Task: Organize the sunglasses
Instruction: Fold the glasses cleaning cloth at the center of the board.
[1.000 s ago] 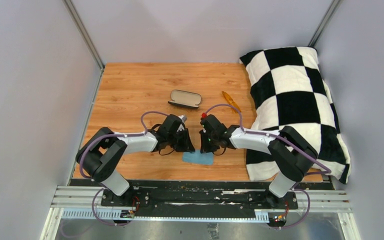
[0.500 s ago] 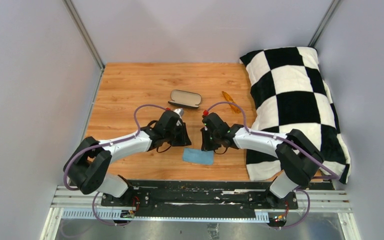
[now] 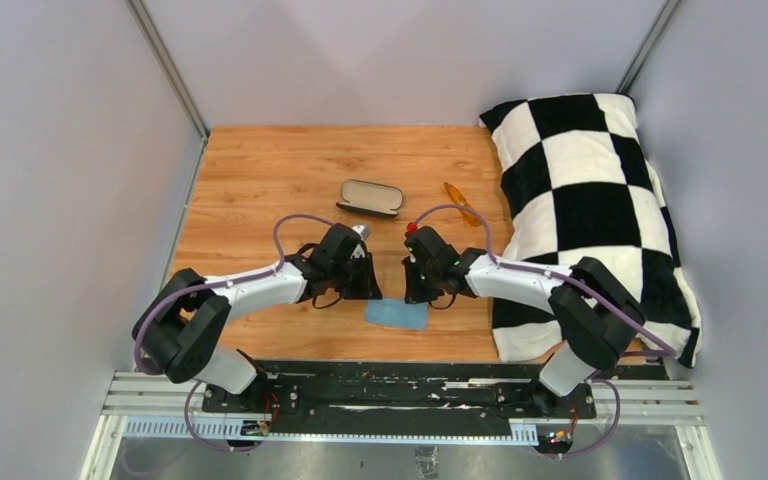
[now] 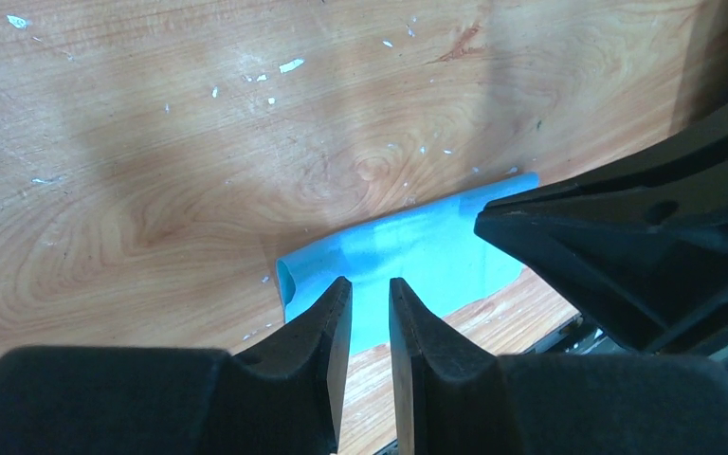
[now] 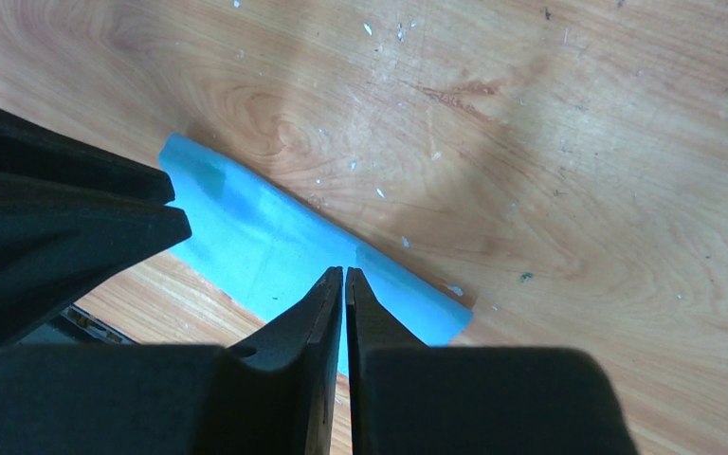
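Note:
The amber sunglasses (image 3: 462,203) lie on the wooden table beside the pillow, far from both grippers. The black case (image 3: 371,197) lies open to their left. A light-blue cloth (image 3: 396,315) lies folded flat near the front edge. My left gripper (image 3: 365,284) hovers over the cloth's left part (image 4: 427,246), its jaws a narrow gap apart (image 4: 370,282) and empty. My right gripper (image 3: 415,288) faces it over the cloth's far edge (image 5: 256,237), jaws pressed together (image 5: 344,271) with nothing between them.
A black-and-white checked pillow (image 3: 590,210) fills the table's right side. Grey walls enclose the table (image 3: 260,180). The two gripper heads sit close together, tip to tip. The black rail (image 3: 390,375) runs in front of the cloth's near edge.
The left arm stretched out and its gripper shifted a little toward the case, then eased back. The right gripper barely moved. The cloth, case and sunglasses stayed put.

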